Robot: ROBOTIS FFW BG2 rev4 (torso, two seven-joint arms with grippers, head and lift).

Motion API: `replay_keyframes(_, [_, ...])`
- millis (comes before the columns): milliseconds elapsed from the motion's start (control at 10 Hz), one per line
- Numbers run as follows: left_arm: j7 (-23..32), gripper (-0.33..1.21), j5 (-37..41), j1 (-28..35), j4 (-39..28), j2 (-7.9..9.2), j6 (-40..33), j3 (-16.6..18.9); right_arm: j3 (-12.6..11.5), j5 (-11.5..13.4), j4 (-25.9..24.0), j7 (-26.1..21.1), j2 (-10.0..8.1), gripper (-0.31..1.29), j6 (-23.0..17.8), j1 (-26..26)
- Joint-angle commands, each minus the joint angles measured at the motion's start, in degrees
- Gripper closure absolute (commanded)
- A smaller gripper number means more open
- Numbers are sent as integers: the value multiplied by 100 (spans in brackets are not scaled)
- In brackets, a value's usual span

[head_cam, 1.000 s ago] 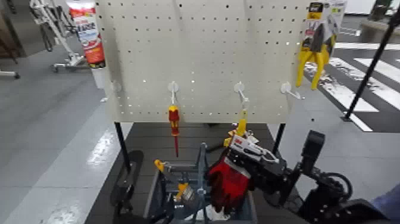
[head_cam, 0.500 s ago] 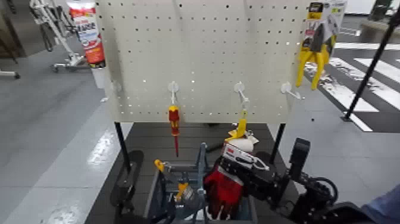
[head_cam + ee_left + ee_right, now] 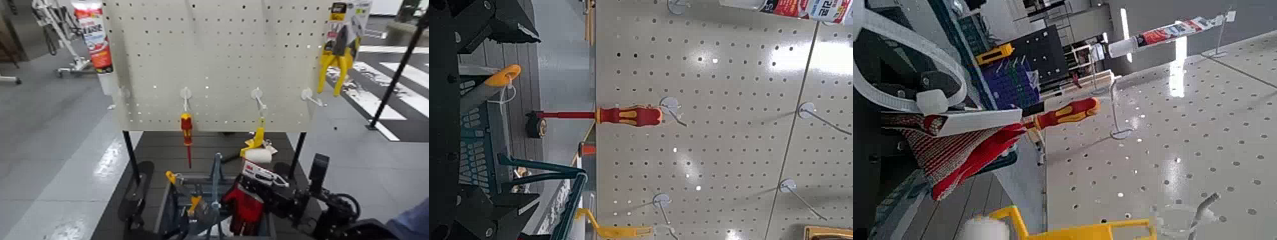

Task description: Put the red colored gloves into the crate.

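Over the right side of the crate (image 3: 272, 225), the red gloves (image 3: 246, 209) hang from the right tool (image 3: 257, 183), which pinches their upper, card end; their long axis runs roughly upright, fingers lowermost. The right arm is nearer, so the next move likely turns on easing them down inside the rim before release. The left tool (image 3: 514, 118) waits spread beside the crate

Red gloves (image 3: 247, 209), header card uppermost, hang into the grey-blue crate (image 3: 167, 214)
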Motion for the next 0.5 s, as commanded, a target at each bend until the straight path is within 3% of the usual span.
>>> replay_keyframes(100, [0,17,0,6,-9,-580,-17,30,-29,16,0,-95,-15,-12,245,-4])
replay_keyframes(500, [0,17,0,6,-9,-571,-17,48,-47,87,-70,-104,-32,-15,263,-4])
